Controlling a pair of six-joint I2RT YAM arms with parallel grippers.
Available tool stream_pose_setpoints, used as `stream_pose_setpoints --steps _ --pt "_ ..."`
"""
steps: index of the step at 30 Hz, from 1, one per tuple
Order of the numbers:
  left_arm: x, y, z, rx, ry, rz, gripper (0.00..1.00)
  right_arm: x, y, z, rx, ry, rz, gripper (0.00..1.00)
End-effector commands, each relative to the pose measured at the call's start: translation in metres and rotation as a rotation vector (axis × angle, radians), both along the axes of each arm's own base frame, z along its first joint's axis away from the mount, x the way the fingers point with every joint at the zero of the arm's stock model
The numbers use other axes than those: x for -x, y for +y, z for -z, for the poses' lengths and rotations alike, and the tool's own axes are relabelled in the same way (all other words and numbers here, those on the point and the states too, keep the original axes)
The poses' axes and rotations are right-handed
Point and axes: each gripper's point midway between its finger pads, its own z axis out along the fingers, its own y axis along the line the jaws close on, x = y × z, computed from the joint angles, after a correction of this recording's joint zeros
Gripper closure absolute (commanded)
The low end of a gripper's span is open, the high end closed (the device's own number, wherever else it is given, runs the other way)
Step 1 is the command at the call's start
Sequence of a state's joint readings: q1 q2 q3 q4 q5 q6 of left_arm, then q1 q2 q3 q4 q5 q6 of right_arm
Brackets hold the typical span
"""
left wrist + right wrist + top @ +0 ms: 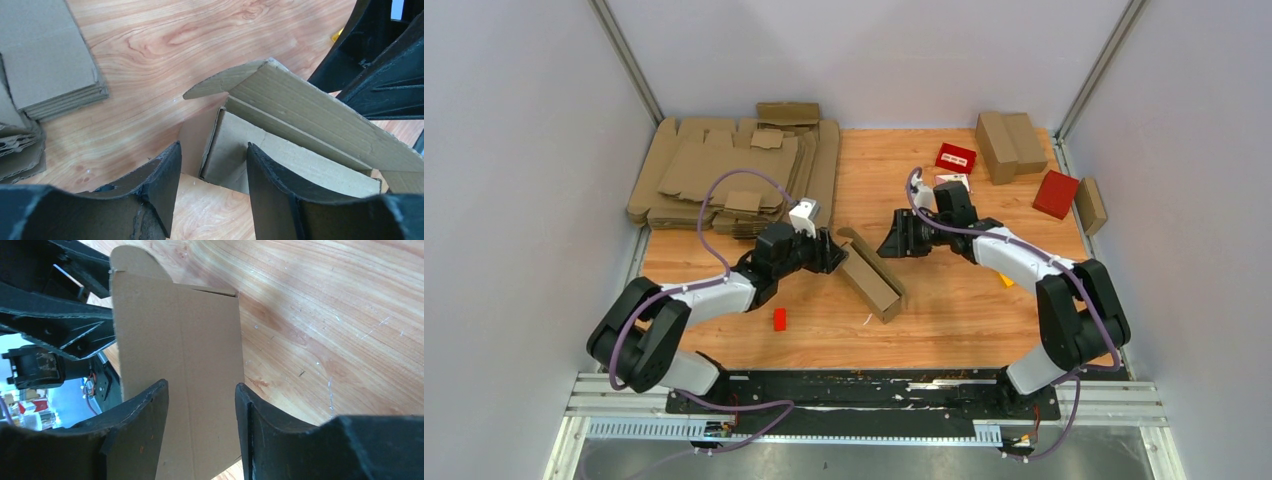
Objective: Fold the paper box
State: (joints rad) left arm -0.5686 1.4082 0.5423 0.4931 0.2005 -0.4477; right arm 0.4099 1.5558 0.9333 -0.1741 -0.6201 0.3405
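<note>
Between the arms at mid-counter, the left end effector stands half open, with an end wall of the paper box in its gap. The right end effector, also part open, holds nothing just beside it. At the back, right of centre, a red box carries an unreadable white label.

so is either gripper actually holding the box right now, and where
Neither grips it yet, it seems. The left gripper straddles an end wall of the paper box, jaws not clamped; the right gripper is open, facing its side.
</note>
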Motion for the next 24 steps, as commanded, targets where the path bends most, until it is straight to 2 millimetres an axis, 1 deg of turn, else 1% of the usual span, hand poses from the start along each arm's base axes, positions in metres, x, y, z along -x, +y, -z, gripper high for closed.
stream_pose_setpoints --steps 1,4,6,11,13,16,17,20,24 --pt "-0.004 -0.005 0.003 -0.005 0.010 0.024 0.44 -0.002 0.016 -0.036 -0.135 -0.042 -0.060 0.46" --pt "-0.004 -0.009 0.007 -0.001 0.023 0.038 0.45 0.003 0.021 -0.043 -0.186 -0.032 -0.083 0.41" --pt "-0.004 -0.010 0.007 0.004 0.023 0.043 0.45 0.006 0.023 -0.046 -0.211 -0.021 -0.099 0.40" --pt "-0.003 -0.011 0.003 0.018 0.016 0.048 0.45 0.010 0.025 -0.039 -0.220 0.018 -0.117 0.38" --pt "-0.001 -0.014 0.001 0.032 0.018 0.059 0.44 0.014 0.027 -0.036 -0.232 0.036 -0.137 0.35" --pt "0.000 -0.014 0.001 0.035 0.019 0.062 0.44 0.020 0.029 -0.037 -0.235 0.030 -0.157 0.26" --pt "0.000 -0.013 0.001 0.033 0.019 0.061 0.44 0.022 0.031 -0.039 -0.219 0.016 -0.166 0.22" --pt "0.000 -0.014 0.002 0.036 0.025 0.061 0.44 0.027 0.032 -0.026 -0.059 -0.030 -0.181 0.15" --pt "0.001 -0.014 0.002 0.036 0.025 0.061 0.44 0.033 0.027 -0.009 0.149 -0.087 -0.149 0.11"
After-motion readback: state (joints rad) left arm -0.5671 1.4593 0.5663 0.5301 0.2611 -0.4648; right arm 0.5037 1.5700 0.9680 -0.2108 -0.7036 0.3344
